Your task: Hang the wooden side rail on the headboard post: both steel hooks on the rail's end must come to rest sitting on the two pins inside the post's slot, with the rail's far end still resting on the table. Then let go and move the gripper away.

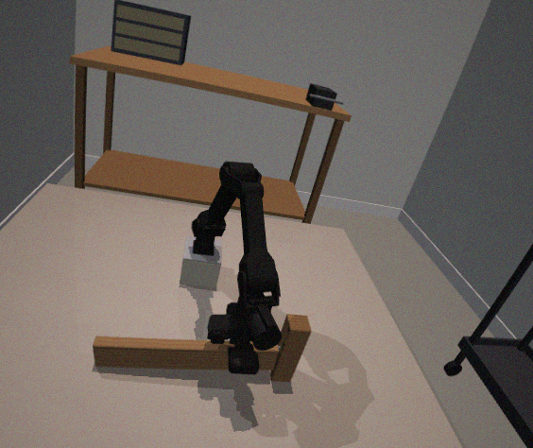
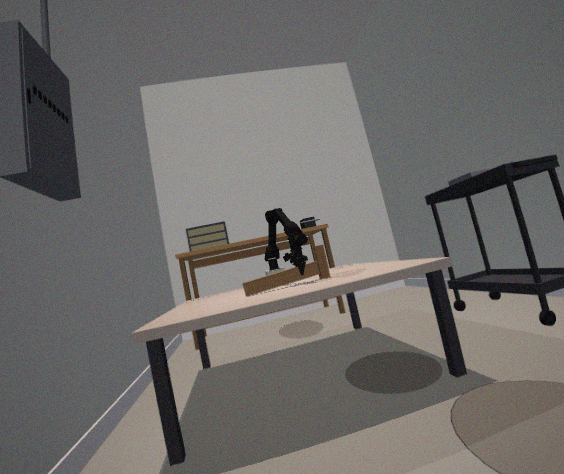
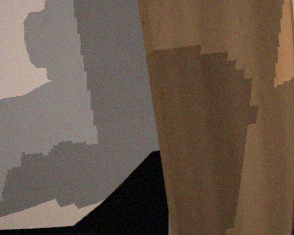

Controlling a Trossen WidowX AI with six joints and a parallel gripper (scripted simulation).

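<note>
The wooden side rail (image 1: pixel 157 355) (image 2: pixel 266 283) (image 3: pixel 205 23) lies lengthwise across the table, its far left end low at the table top. Its other end meets the side of the upright headboard post (image 1: pixel 291 348) (image 2: pixel 323 263), with no gap that I can make out. My gripper (image 1: pixel 243 360) (image 2: pixel 302 269) (image 3: pixel 196 155) is shut on the rail near the post end, with black fingers on both sides of it in the wrist view. The steel hooks, the slot and its pins are hidden, so I cannot tell whether the hooks sit on the pins.
The arm's pale base block (image 1: pixel 200 272) stands behind the rail. A wooden workbench (image 1: pixel 207 77) stands beyond the table (image 1: pixel 42 293) (image 2: pixel 219 310). A black cart (image 1: pixel 506 368) (image 2: pixel 519 281) is off to the right. A grey wall cabinet (image 2: pixel 50 126) hangs at the left.
</note>
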